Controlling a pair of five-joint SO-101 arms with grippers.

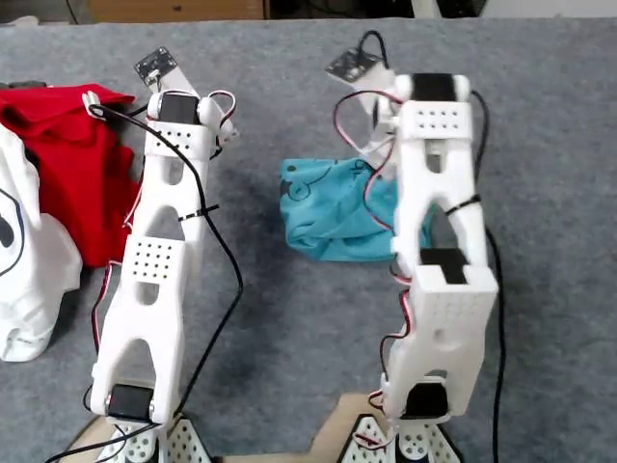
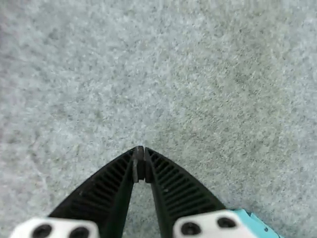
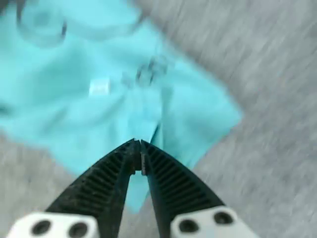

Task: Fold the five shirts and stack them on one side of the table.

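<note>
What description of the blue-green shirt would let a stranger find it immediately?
Start from the grey table and look near its middle, between the left arm and the right arm. There a turquoise shirt lies crumpled, partly under the right arm. It lies alone, while the red shirt and white shirt sit together at the table's left edge.

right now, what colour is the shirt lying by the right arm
The shirt is turquoise, which shows best in the right wrist view.
</note>
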